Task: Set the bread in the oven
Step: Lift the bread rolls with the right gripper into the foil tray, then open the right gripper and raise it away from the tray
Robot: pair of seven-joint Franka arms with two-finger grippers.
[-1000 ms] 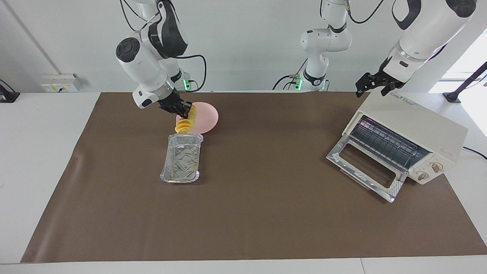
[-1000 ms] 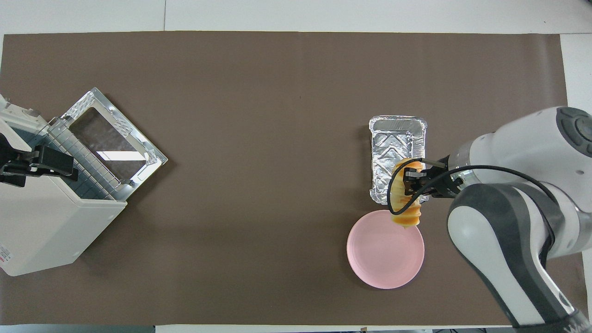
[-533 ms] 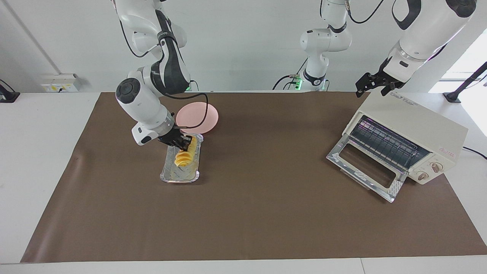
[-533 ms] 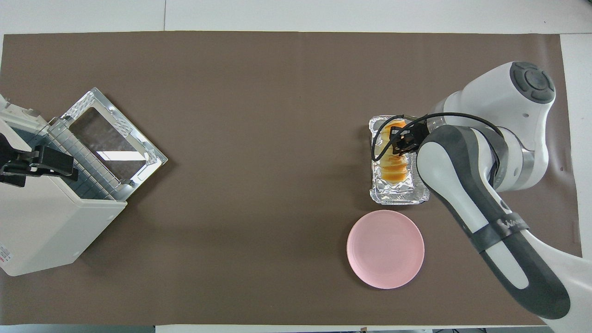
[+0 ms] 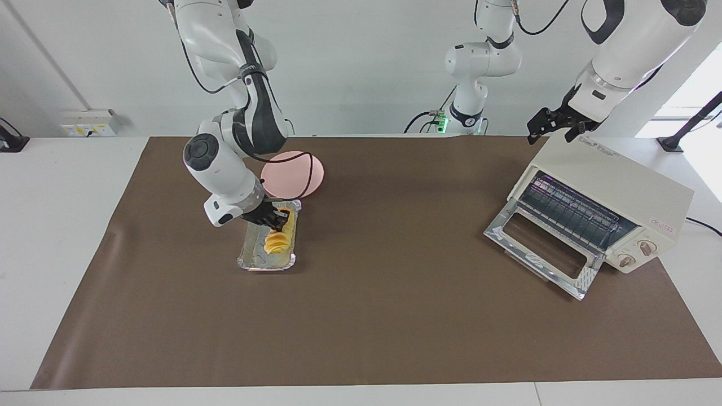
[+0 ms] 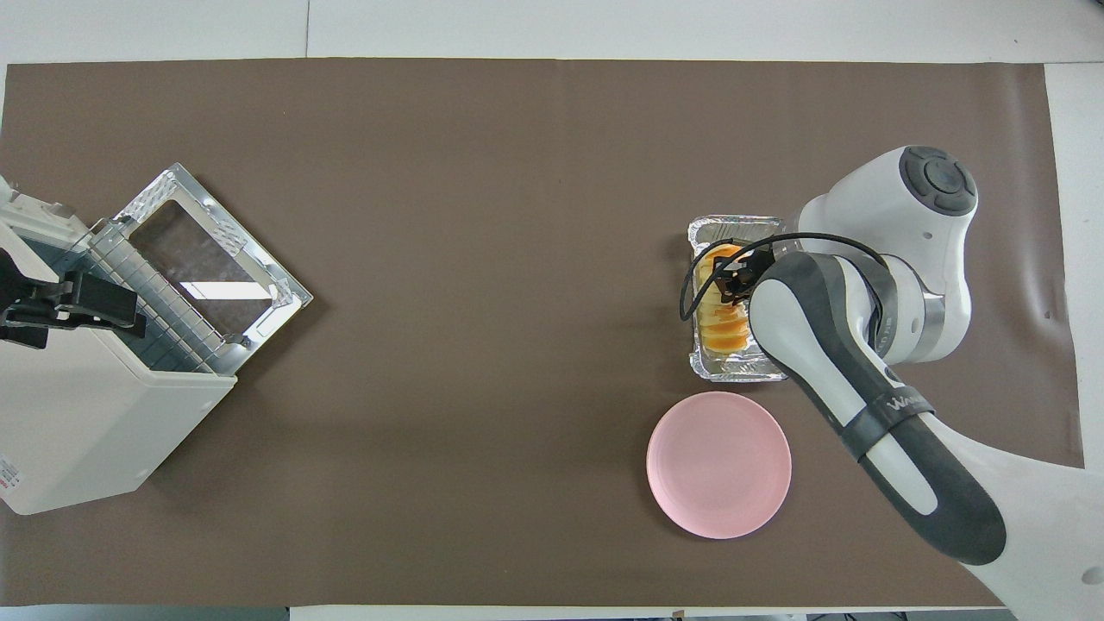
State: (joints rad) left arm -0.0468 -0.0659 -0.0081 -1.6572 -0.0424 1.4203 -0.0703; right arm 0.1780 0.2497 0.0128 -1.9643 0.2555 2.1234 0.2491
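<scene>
Bread (image 5: 277,239): lying low in the foil tray (image 5: 254,260), pretty much down on the foil, toward the right arm's end of the counter (image 5: 395,316). Well apart from the oven (image 5: 620,186).

Right gripper (image 5: 277,219): down inside the tray, fingers clamped on the bread. No visible gap between fingers and loaf in the facing view.

Left gripper (image 5: 555,128): hovering over the top of the oven at the edge nearer the robots, fingers look apart, holding nothing. Just waiting, by the look of it.

Oven: at the left arm's end of the counter, glass door (image 5: 541,248) dropped fully open, wire rack (image 5: 569,211) bare. So ready to take something.

Pink plate (image 5: 304,169): nothing on it, just beside the tray and nearer to the robots.

Done so far: door open, bread in hand and seated in the tray. Guessing the plan is to bake it in the tray, not bare on the rack.

Left to do: basically all the travel. Let go of the loaf, grab the tray by its rim, carry it across the counter to the oven, slide it onto the rack, maybe shut the door. Would call it roughly a third of the way.

Watch out for: thin foil rim, probably bends if pinched hard, and the loaf could roll if the tray tips on the way over.
</scene>
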